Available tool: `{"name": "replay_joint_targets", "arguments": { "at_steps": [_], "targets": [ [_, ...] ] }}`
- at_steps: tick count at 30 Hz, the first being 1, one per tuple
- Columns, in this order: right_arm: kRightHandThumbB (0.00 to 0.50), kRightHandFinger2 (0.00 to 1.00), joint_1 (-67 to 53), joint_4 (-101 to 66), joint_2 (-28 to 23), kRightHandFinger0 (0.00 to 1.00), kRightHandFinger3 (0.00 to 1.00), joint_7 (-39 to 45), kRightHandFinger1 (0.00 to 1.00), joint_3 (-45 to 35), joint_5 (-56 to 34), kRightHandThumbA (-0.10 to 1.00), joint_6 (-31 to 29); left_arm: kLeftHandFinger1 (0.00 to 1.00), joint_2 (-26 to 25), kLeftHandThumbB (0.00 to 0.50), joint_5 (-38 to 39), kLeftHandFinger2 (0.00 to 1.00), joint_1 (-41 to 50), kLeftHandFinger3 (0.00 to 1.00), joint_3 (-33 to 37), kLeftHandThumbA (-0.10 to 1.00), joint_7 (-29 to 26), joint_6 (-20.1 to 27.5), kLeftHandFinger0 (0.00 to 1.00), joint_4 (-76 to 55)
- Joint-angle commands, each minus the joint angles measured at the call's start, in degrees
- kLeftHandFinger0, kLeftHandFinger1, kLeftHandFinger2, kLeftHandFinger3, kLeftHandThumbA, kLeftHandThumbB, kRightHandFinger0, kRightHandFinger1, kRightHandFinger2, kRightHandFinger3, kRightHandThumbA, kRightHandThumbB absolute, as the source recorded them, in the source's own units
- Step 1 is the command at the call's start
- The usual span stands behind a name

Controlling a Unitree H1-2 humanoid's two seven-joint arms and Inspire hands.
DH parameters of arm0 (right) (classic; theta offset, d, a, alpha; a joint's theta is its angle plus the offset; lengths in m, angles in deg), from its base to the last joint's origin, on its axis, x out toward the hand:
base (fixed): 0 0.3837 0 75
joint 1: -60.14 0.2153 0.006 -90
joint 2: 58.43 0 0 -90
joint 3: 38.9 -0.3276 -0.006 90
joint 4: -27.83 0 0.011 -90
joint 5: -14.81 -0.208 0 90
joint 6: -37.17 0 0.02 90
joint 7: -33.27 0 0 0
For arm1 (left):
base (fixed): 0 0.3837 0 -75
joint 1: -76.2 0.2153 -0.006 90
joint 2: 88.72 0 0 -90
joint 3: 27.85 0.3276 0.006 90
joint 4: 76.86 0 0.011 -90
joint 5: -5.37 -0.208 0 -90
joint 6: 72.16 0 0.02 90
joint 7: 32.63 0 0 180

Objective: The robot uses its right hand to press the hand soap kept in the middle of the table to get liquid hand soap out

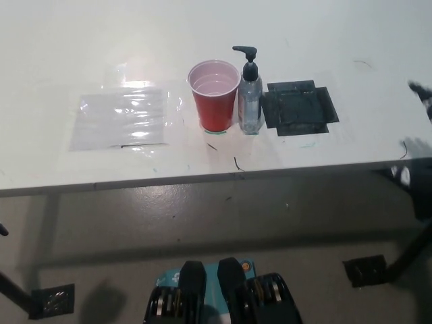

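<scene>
soap bottle [250, 94] touching red cup [214, 94], white table [202, 27]

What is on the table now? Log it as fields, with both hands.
table: white
soap: clear pump bottle, upright, mid-table, pump unpressed
cup: red, upright, just left of soap
pad: black square, right of soap
sheet: clear plastic, far left
right hand: black, barely in view at the right edge, far from soap
left hand: not in view
</scene>
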Motion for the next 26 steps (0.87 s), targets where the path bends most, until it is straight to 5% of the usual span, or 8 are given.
{"name": "replay_joint_targets", "arguments": {
  "at_steps": [1,3,4,6,8,13,17,26],
  "targets": [
    [0.415,0.51,-0.97,2.24,0.84,0.40,1.00,-8.66,0.43,-2.81,-1.51,1.00,-3.86,1.00,-0.91,0.134,-0.71,1.00,-1.01,0.87,-0.86,1.00,-0.78,-1.06,1.00,-1.41],
    [0.376,0.45,-1.87,5.33,1.62,0.22,1.00,-11.32,0.31,-4.15,-2.71,1.00,-5.92,1.00,-1.14,0.139,-0.90,1.00,-1.06,0.85,-0.52,1.00,-0.93,-1.06,1.00,-1.27],
    [0.328,0.84,-2.19,7.06,2.16,0.67,1.00,-12.98,0.76,-4.96,-3.69,1.00,-7.66,1.00,-1.15,0.140,-0.67,1.00,-1.08,0.84,-0.52,1.00,-0.99,-1.06,1.00,-1.22],
    [0.325,0.70,-2.25,8.70,2.62,0.53,1.00,-14.11,0.59,-5.74,-4.32,1.00,-8.59,1.00,-1.13,0.144,-0.62,1.00,-1.06,0.84,-0.52,1.00,-1.15,-1.06,1.00,-1.26],
    [0.212,0.74,-1.82,10.17,2.74,0.54,0.98,-15.51,0.65,-6.74,-4.83,1.00,-9.05,1.00,-1.41,0.144,-0.26,1.00,-0.94,0.84,-0.12,1.00,-1.74,-1.06,1.00,-1.17],
    [0.233,0.42,-1.86,11.43,2.90,0.23,0.97,-16.33,0.38,-7.37,-5.43,1.00,-8.57,1.00,-0.90,0.133,-0.30,1.00,-1.14,0.85,-0.73,1.00,-1.31,-1.06,1.00,-1.20],
    [0.223,0.86,-1.80,11.96,3.22,0.79,0.97,-15.94,0.82,-7.58,-7.05,1.00,-7.43,1.00,-0.86,0.167,-0.87,1.00,-1.10,0.84,-0.68,1.00,-1.49,-1.06,1.00,-1.24],
    [0.210,0.95,-0.87,12.90,2.80,0.93,0.95,-15.93,0.92,-7.27,-9.59,1.00,-7.75,1.00,-0.70,0.190,-0.13,1.00,-1.43,0.85,-0.68,1.00,-1.67,-1.06,1.00,-0.91]
  ]
}}
